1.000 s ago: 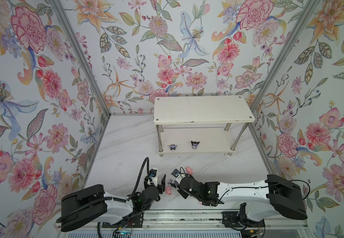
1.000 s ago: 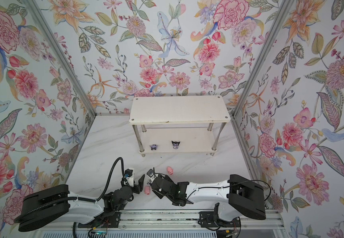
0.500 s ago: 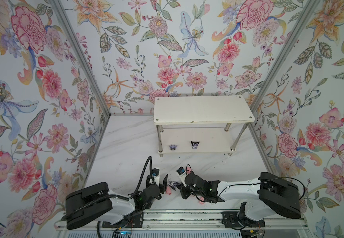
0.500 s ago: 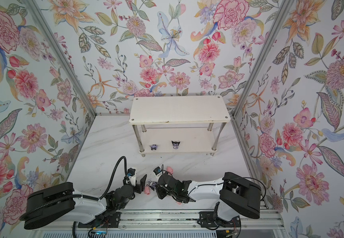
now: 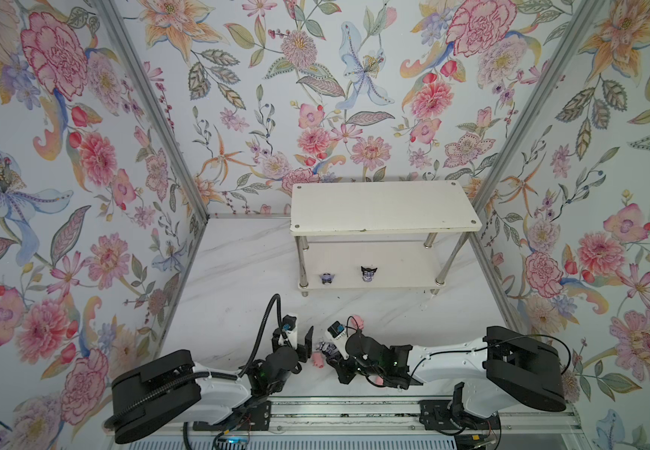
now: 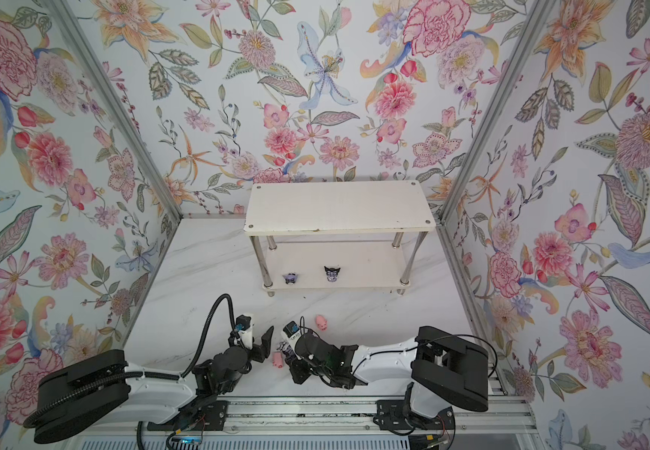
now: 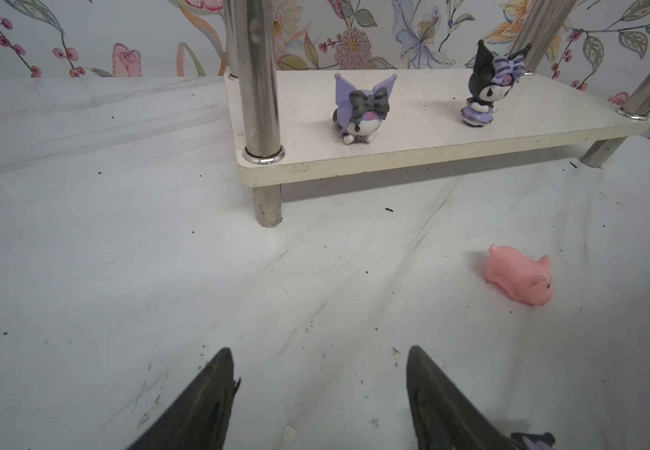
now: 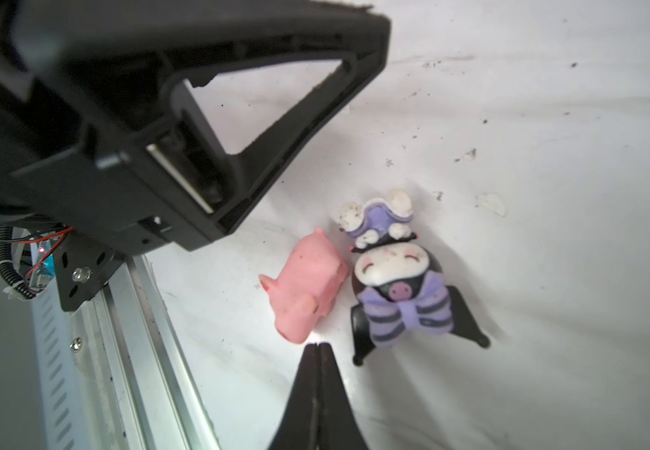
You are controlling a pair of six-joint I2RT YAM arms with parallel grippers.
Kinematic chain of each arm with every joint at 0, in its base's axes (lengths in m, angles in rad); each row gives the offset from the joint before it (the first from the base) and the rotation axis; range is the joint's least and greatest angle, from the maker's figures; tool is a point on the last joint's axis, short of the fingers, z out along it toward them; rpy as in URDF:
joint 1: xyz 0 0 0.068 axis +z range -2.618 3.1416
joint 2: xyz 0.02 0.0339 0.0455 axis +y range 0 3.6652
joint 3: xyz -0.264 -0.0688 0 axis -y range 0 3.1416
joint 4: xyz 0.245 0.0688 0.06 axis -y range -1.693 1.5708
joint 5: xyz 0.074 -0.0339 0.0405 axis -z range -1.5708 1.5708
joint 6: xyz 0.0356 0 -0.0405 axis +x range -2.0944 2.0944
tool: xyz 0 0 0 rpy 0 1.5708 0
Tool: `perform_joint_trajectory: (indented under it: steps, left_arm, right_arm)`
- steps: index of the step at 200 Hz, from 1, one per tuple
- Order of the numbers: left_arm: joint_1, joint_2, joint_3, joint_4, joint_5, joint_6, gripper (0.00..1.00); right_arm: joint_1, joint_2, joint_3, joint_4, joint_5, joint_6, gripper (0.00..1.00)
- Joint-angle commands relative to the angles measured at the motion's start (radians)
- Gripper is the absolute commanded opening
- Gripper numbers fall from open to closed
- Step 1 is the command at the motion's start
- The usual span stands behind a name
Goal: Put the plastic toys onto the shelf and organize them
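Note:
The white shelf (image 5: 383, 206) stands at the back, with two purple figurines (image 5: 327, 277) (image 5: 368, 273) on its lower board (image 7: 413, 144). On the table between the arms lie a pink pig (image 8: 307, 290) and a purple-and-white figurine (image 8: 397, 280), touching each other. My right gripper (image 8: 317, 345) is shut and empty, its tip just short of the gap between them. My left gripper (image 7: 319, 350) is open over bare table, close beside the same pig (image 5: 318, 359). A second pig (image 5: 358, 322) (image 7: 520, 278) lies alone nearer the shelf.
Floral walls close the table in on three sides. A metal rail (image 5: 354, 413) runs along the front edge just behind both arms. The chrome shelf leg (image 7: 255, 78) stands ahead of the left gripper. Something pink (image 5: 378, 380) shows under the right arm.
The right gripper's jaws have closed fully and its arm has shifted a little to the left. The left gripper has edged forward. The pig between the arms lies where it was.

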Motion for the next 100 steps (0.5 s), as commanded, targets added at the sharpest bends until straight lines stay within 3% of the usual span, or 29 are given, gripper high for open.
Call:
perform_joint_trajectory:
  steps: [1,50,67,83,100]
  left_arm:
    - [0.019,0.021,-0.003,0.024,0.024,0.024,0.71]
    - [0.021,0.094,0.042,0.053,0.101,0.081,0.83]
    - [0.021,0.116,0.047,0.078,0.101,0.095,0.86]
    - [0.022,0.127,0.041,0.107,0.096,0.099,0.95]
    - [0.023,0.129,0.035,0.131,0.103,0.104,0.96]
  right_arm:
    - [0.007,0.049,0.028,-0.050,0.026,0.020,0.00]
    - [-0.072,0.077,0.039,-0.073,0.030,0.026,0.00]
    - [-0.111,0.095,0.048,-0.039,-0.007,0.012,0.00]
    - [-0.138,0.127,0.080,-0.009,-0.044,-0.007,0.00]
    - [-0.158,0.179,0.129,0.002,-0.056,-0.026,0.00]
